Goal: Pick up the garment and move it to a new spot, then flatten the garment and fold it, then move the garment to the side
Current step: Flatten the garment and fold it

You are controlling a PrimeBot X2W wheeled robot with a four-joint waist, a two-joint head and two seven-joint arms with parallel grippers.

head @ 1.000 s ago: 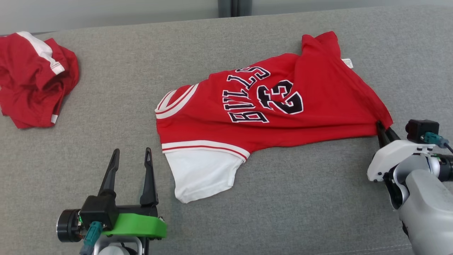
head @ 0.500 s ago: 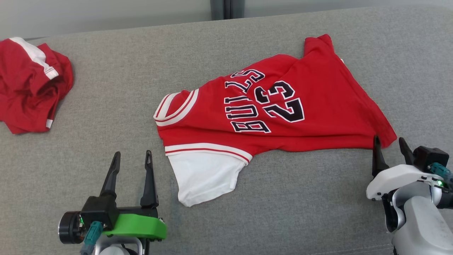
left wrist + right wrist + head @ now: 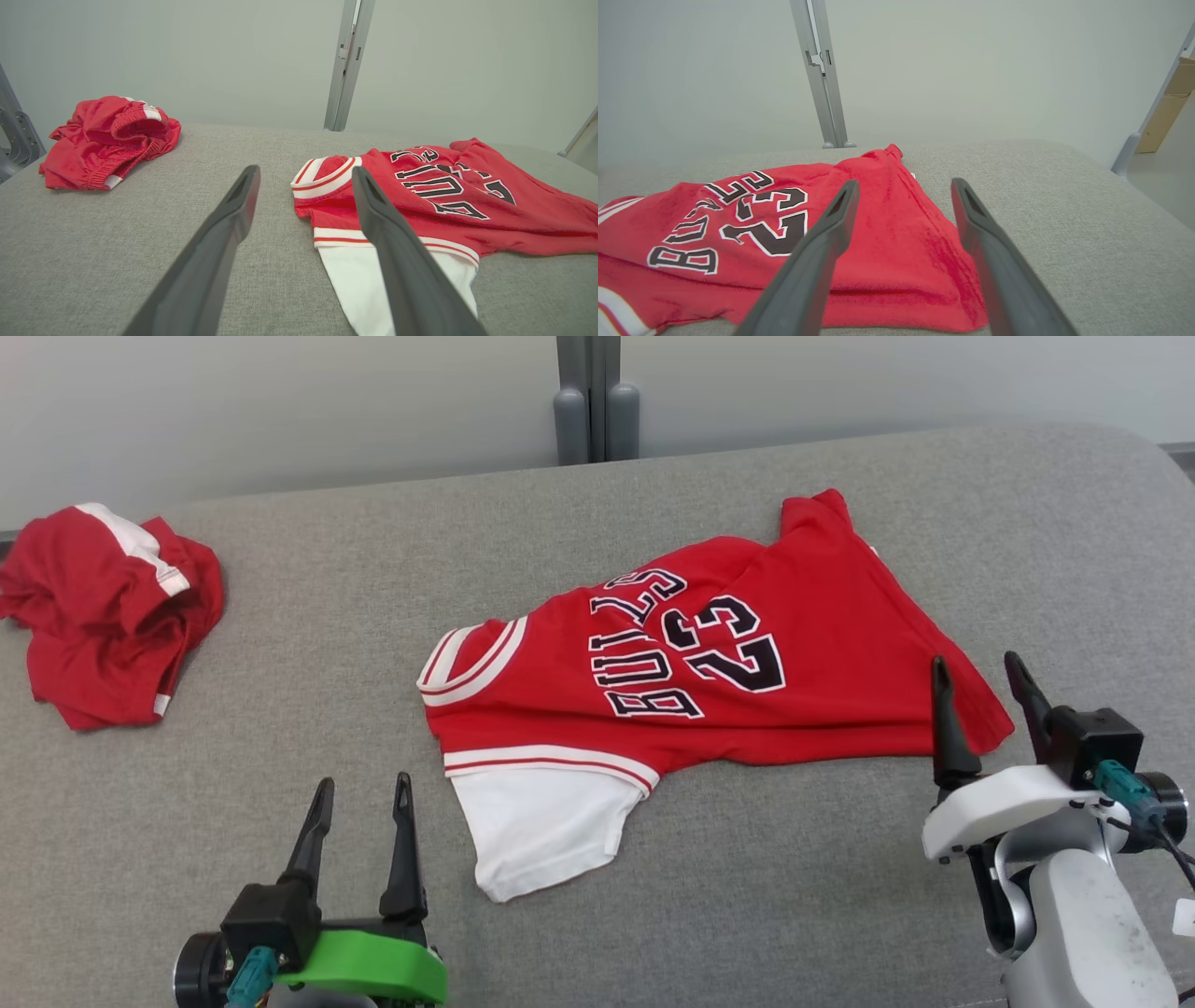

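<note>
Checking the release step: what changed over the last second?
The right tool let go of the corner of the jersey, opened and eased back; the jersey settled on the grey cushion. The left tool stayed open and idle, the crumpled red garment untouched.

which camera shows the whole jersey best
Head view: the jersey lies in full, collar to hem, white sleeve included. The left wrist view shows its collar and sleeve end; the right wrist view shows its hem end and the number.
</note>
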